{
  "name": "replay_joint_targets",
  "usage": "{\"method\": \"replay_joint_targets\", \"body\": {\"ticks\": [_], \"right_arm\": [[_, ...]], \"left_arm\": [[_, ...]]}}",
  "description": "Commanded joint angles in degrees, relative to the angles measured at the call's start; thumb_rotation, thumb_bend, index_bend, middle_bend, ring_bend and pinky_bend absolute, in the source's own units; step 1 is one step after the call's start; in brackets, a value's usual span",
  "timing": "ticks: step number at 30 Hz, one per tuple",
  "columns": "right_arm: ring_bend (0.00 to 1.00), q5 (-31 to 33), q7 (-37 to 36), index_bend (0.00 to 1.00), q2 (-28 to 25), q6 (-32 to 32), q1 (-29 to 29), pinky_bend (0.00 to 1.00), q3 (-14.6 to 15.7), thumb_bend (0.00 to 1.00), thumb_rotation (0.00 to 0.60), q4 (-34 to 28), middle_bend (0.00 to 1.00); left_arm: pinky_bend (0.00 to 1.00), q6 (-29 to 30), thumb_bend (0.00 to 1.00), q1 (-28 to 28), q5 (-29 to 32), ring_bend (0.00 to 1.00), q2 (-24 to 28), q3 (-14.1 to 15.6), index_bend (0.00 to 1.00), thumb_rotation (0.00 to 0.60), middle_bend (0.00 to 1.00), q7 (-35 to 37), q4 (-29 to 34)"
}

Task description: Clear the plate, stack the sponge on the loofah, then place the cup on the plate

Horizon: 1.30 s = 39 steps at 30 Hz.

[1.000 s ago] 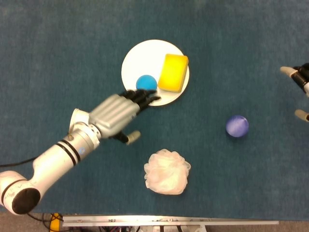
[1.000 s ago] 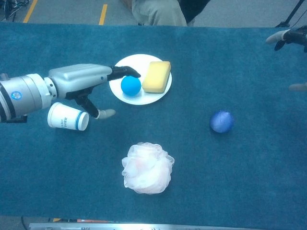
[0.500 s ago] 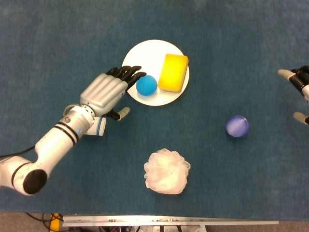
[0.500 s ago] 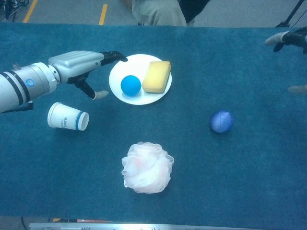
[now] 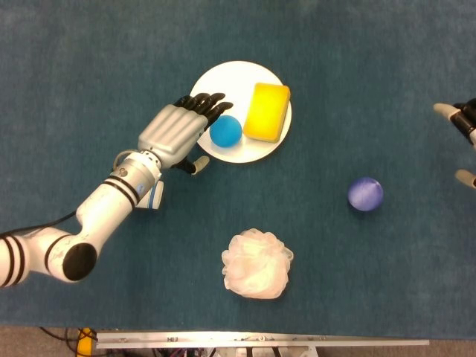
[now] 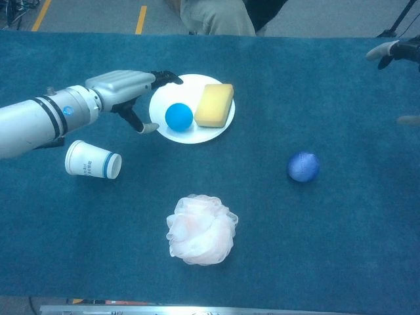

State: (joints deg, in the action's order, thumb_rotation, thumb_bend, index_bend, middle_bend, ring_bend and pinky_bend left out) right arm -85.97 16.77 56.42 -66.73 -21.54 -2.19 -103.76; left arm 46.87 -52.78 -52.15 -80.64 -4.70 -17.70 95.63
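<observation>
Evenly, softly lit from overhead; faint shadows beneath the left hand's fingers [image 5: 199, 102]. Mild glare on white plate [image 5: 223, 83]. Slight overall softness.

The head camera looked almost straight down on the blue table [image 5: 89, 67] from well above, its lower edge catching the table's near metal rim [image 5: 260, 341]. The chest camera sat lower and looked forward at a slant, taking in the far floor [image 6: 98, 16] beyond the table. Both views shared the white plate [image 5: 223, 82] [image 6: 190, 136], the loofah [image 5: 257, 264] [image 6: 201, 230], the purple ball [image 5: 365, 193] [image 6: 303, 166] and the left hand [image 5: 172, 132] [image 6: 121, 85].
</observation>
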Motion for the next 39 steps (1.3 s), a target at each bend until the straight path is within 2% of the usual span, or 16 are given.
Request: {"method": "replay_joint_targets", "body": {"ticks": [1, 9, 14, 19, 27, 39], "right_arm": [[0.24, 0.1, -0.1, 0.19, -0.1, 0.0, 0.1, 0.40, 0.0, 0.00, 0.600, 0.1, 0.32], [0.24, 0.6, -0.7, 0.19, -0.3, -0.1, 0.3, 0.40, -0.1, 0.00, 0.600, 0.6, 0.32], [0.24, 0.7, -1.1, 0.19, -0.3, 0.0, 0.4, 0.40, -0.1, 0.00, 0.600, 0.9, 0.32], [0.24, 1.0, -1.2, 0.19, -0.3, 0.1, 0.4, 0.40, -0.1, 0.00, 0.600, 1.2, 0.32], [0.24, 1.2, -1.2, 0.19, -0.1, 0.4, 0.3, 0.40, -0.1, 0.00, 0.600, 1.4, 0.32], [0.24, 1.7, -1.3, 0.19, -0.1, 0.5, 0.4, 0.40, -0.2, 0.00, 0.600, 1.5, 0.32]], "left_arm": [[0.10, -1.4, 0.33, -1.1, 1.8, 0.00, -2.0, -0.5, 0.04, 0.600, 0.02, -0.4, -2.5], [0.10, -3.2, 0.32, -2.8, 5.1, 0.00, -6.8, -0.8, 0.04, 0.600, 0.02, -1.5, -8.7], [0.10, -3.0, 0.32, -3.2, 6.4, 0.02, -9.7, -1.1, 0.08, 0.600, 0.06, -1.9, -12.8], [0.11, -2.8, 0.32, -3.1, 6.9, 0.07, -11.4, -1.5, 0.13, 0.600, 0.11, -1.6, -14.8], [0.13, -3.3, 0.32, -2.9, 7.5, 0.11, -13.5, -2.6, 0.17, 0.600, 0.14, -0.1, -16.4], [0.24, -1.5, 0.32, -1.7, 6.1, 0.30, -17.0, -4.5, 0.32, 0.600, 0.31, 2.5, -20.1]]}}
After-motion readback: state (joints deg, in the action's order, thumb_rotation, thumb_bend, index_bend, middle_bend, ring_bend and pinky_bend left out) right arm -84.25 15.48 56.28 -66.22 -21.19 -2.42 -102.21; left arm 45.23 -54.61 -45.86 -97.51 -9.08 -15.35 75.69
